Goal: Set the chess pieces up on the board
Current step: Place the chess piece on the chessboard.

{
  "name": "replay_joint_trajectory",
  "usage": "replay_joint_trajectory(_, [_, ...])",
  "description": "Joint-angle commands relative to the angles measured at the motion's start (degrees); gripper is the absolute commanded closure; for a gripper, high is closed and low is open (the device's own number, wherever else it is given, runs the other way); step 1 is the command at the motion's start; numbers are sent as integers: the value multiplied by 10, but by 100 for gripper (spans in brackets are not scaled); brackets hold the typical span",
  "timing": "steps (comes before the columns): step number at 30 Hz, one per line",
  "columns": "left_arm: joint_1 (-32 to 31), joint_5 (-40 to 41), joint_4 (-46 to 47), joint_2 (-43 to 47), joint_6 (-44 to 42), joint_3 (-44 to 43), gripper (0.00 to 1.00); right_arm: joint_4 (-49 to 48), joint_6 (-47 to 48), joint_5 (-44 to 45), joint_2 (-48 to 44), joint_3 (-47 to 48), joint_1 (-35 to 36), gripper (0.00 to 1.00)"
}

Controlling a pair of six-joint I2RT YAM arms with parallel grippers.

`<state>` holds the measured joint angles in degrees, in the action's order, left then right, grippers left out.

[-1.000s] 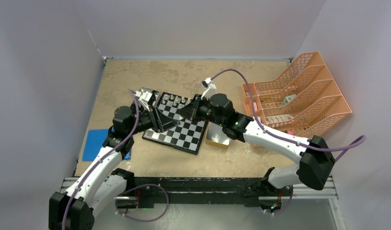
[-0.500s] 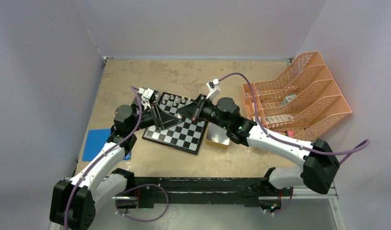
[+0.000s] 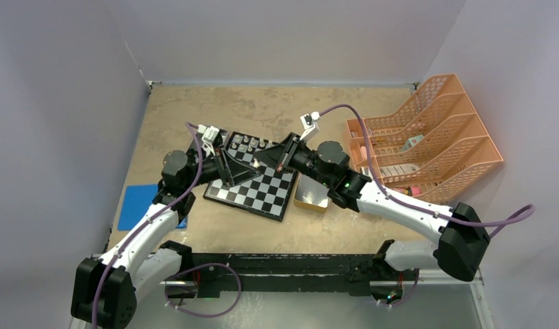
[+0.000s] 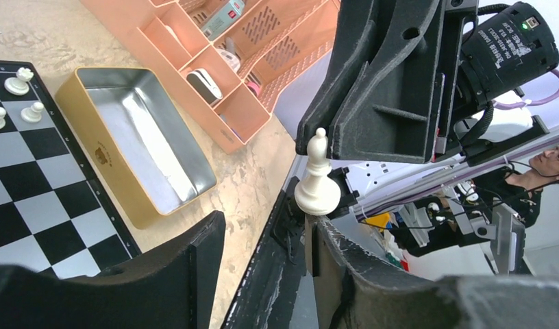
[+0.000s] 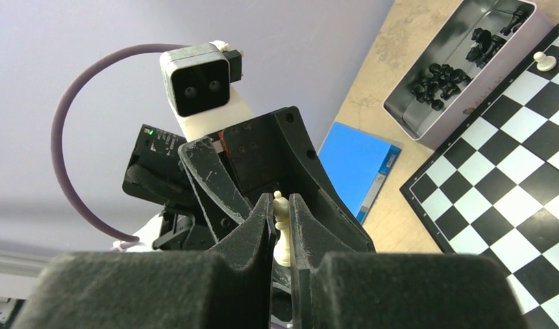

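right wrist view: right hand (image 5: 281,205) pinches a cream-white chess piece (image 5: 282,229) over the board (image 5: 510,205), seemingly offering it to the left hand (image 4: 263,229), which is open.

Left arm (image 3: 143,233) and right arm (image 3: 400,205) angle inward, tips meeting; right pincer (image 5: 281,212) clamps a white chess piece (image 4: 316,181), left pincer (image 4: 259,233) spread beside it.

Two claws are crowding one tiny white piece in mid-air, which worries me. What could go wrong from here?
The white piece sits by one finger of the open left claw, not centred; closing may knock it from the right claw.
Dropped, it might topple the standing pieces on the board.
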<state>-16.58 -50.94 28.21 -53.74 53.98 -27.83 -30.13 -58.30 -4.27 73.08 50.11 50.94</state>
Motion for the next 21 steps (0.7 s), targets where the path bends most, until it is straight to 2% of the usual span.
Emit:
replay_joint_trajectory(1, [0,-24,43,11,6,-21,52,-37,-9,-1,-8,0,0,92])
replay_joint_trajectory(5, [0,-26,64,11,28,-20,49,-34,-15,9,-8,3,-1,93])
replay_joint_trajectory(11, [0,-32,136,-4,74,-16,49,-59,-30,16,-16,-14,0,93])
replay_joint_trajectory(14, [0,-38,149,-5,83,-18,57,-69,-39,9,-11,-17,0,93])
replay_joint_trajectory(21, [-1,-34,143,5,76,-17,82,-91,-49,-11,-11,-26,1,94])
